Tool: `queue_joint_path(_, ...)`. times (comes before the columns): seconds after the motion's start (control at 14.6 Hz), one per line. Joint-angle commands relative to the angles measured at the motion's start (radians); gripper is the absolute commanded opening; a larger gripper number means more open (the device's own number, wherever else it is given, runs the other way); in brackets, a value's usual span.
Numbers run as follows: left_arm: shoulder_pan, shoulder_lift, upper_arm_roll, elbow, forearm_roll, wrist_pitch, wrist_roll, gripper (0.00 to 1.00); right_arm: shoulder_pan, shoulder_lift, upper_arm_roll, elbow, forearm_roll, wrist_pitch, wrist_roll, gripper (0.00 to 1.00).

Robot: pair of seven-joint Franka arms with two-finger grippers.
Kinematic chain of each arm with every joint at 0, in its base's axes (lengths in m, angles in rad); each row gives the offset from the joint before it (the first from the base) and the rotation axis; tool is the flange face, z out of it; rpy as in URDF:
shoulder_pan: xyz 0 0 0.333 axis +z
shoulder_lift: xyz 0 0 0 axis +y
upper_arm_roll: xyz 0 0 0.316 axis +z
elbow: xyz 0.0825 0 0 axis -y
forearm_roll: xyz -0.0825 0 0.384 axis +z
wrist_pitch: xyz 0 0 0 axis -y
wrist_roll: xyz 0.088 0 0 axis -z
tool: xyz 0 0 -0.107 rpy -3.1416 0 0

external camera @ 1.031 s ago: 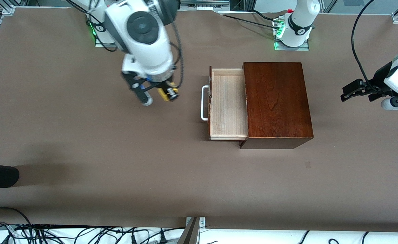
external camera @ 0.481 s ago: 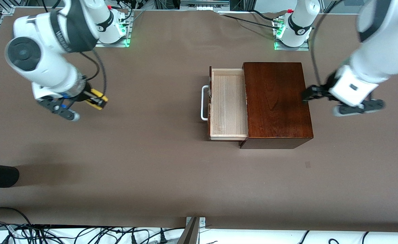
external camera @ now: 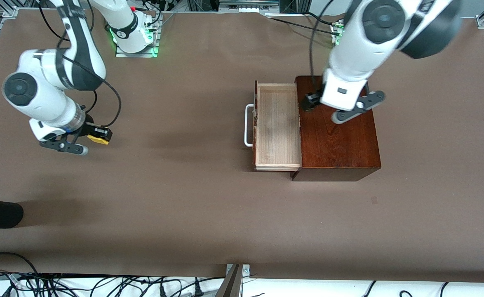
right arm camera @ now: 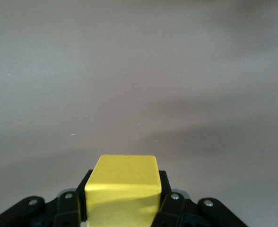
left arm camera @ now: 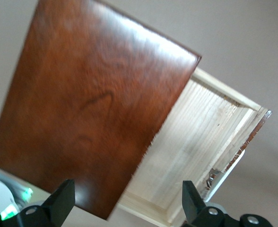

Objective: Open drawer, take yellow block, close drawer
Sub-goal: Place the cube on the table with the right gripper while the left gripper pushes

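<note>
We see a bright yellow block with plain faces, clamped between black fingers. The drawer is pale, straight-grained wood with a white handle; its box at 3 o'clock is glossy reddish-brown mahogany. The table is uniform matte brown.

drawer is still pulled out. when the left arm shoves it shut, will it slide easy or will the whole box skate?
Probably slides easily: the drawer is an empty pale-wood tray. The box has a glossy finish and sits unclamped on the table, so a hard push might shift it. The open left claw hovers over the box top, not yet at the handle.
</note>
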Motion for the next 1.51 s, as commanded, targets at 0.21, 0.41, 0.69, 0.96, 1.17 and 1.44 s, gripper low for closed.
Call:
queue_joint_path(0.21, -0.150, 0.135, 0.017, 0.138, 0.000, -0.024, -0.302, 1.00, -0.011, 0.107, -0.008, -0.096, 0.221, 0.162, -0.301, 0.00)
queue_joint_path(0.41, -0.234, 0.221, 0.019, 0.204, 0.000, -0.018, -0.474, 1.00, -0.017, 0.155, -0.008, -0.096, 0.254, 0.179, -0.329, 0.00)
queue_joint_path(0.69, -0.313, 0.333, 0.019, 0.305, -0.005, -0.009, -0.676, 1.00, -0.019, 0.226, -0.008, -0.094, 0.255, 0.216, -0.329, 0.00)
queue_joint_path(0.96, -0.359, 0.488, 0.026, 0.434, -0.004, -0.003, -0.749, 0.16, -0.022, 0.243, -0.008, -0.090, 0.255, 0.217, -0.332, 0.31)
queue_joint_path(1.17, -0.377, 0.548, 0.032, 0.452, -0.002, 0.052, -0.815, 0.04, -0.020, 0.240, -0.007, -0.087, 0.254, 0.214, -0.332, 1.00)
queue_joint_path(1.44, -0.383, 0.597, 0.045, 0.457, -0.002, 0.094, -0.829, 0.00, -0.020, 0.212, -0.007, -0.076, 0.254, 0.201, -0.334, 1.00)
